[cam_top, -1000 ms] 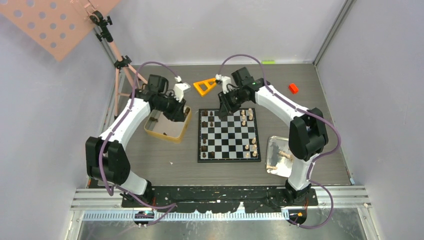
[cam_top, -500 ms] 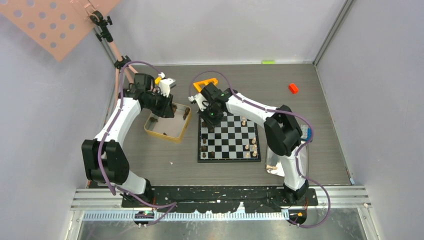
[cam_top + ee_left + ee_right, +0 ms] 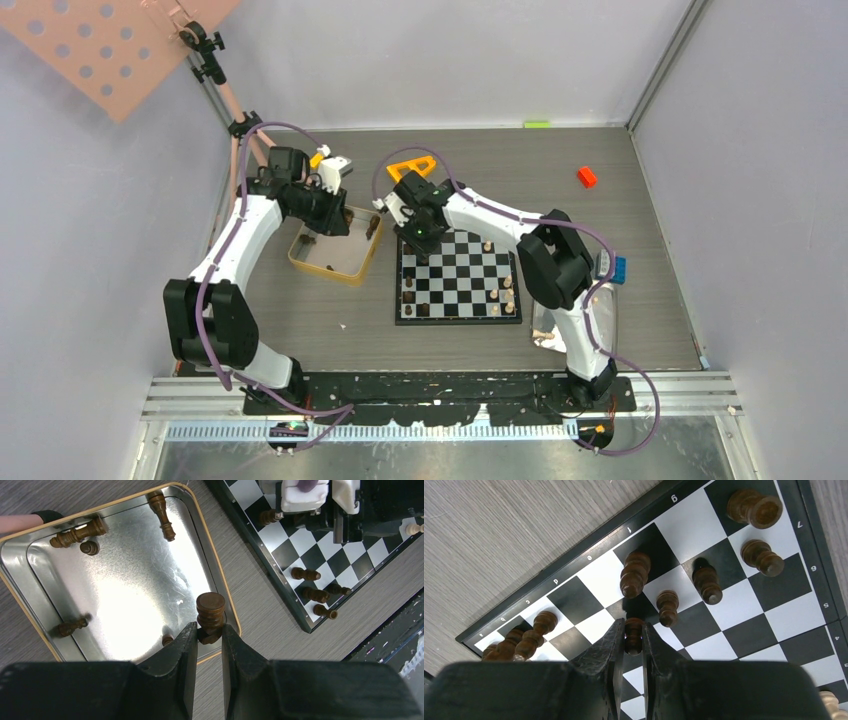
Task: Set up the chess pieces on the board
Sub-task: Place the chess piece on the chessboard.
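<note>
Tightly pinched between the fingers of the left gripper [image 3: 208,628] is a brown piece [image 3: 210,611] of turned wood. It is ringed along its body. Its long axis runs across the fingers, and its wide, flat, round end points away from them. It hangs over a rounded corner of a tin [image 3: 130,595], on the side facing the board. The tin is rectangular, with a gold rim and a shiny, scratched metal floor. Several more brown pieces [image 3: 161,509] lie on their sides inside it, pointing different ways.

The right gripper [image 3: 634,624] has its fingers almost together, with only a dark pawn [image 3: 634,639] between them. The pawn is small and knobbed, and its long axis follows the fingers. It sits over the board [image 3: 751,602] near the far left corner, but whether its foot touches a square cannot be told. The board is flat and smooth, with black and pale squares inside a thin black border marked with letters and numbers. Other dark pieces [image 3: 635,573] stand upright on squares around the pawn, some close together. Pale pieces [image 3: 507,290] stand along the board's right side. Both tin and board rest on a grey, wood-grained table [image 3: 300,320].
</note>
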{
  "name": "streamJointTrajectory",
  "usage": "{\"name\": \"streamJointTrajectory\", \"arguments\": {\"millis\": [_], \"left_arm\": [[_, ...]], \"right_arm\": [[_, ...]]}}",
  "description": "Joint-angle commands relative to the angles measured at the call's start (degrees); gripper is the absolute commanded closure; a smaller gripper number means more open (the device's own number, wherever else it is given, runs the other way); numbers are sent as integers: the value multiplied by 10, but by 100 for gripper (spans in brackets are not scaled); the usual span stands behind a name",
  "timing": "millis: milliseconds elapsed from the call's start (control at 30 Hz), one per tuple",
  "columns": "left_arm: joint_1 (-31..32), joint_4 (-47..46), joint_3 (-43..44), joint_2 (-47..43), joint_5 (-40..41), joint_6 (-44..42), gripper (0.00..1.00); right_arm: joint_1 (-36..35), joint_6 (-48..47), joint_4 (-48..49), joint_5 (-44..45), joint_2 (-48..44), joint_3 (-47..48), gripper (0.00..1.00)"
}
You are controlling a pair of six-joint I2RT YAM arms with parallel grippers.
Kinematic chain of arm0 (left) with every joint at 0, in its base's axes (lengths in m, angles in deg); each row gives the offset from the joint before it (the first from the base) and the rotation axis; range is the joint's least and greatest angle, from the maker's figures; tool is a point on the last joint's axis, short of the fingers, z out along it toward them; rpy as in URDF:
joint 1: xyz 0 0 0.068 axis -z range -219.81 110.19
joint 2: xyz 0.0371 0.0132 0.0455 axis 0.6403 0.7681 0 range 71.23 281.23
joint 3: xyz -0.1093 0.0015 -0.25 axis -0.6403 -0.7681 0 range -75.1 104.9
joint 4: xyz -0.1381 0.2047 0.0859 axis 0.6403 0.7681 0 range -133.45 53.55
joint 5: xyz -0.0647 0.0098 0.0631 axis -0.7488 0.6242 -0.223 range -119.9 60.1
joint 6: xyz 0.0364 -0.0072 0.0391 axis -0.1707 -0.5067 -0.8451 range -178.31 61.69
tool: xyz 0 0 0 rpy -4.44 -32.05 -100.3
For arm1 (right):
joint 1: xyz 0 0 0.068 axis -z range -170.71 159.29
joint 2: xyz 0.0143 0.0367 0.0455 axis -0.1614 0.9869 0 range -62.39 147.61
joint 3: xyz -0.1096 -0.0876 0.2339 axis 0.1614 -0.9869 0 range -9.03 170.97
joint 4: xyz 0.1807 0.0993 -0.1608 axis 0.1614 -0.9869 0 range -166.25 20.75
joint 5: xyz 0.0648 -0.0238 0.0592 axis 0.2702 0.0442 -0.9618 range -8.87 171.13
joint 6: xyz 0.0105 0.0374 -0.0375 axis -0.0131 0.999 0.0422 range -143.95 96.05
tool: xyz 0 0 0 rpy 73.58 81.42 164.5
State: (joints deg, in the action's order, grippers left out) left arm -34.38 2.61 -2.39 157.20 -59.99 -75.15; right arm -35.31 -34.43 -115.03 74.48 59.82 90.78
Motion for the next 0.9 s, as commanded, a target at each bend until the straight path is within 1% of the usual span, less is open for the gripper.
{"name": "streamJointTrajectory", "arguments": {"millis": [0,467,600,733,800,867], "left_arm": [[-3,-6,6,-23,-17,3,98],[-3,-5,5,-21,-20,3,98],[-3,-4,5,-22,-21,3,98],[-3,-3,6,-22,-22,4,98],[-3,-3,6,-20,-23,4,98],[-3,-1,7,-20,-24,4,98]], "right_arm": [[-6,-9,-3,7,5,26,97],[-12,-10,-10,8,20,39,94],[-14,-11,-14,9,24,43,91],[-15,-10,-18,10,23,45,86],[-15,-10,-20,12,20,45,81],[-15,-9,-22,16,15,43,73]]}}
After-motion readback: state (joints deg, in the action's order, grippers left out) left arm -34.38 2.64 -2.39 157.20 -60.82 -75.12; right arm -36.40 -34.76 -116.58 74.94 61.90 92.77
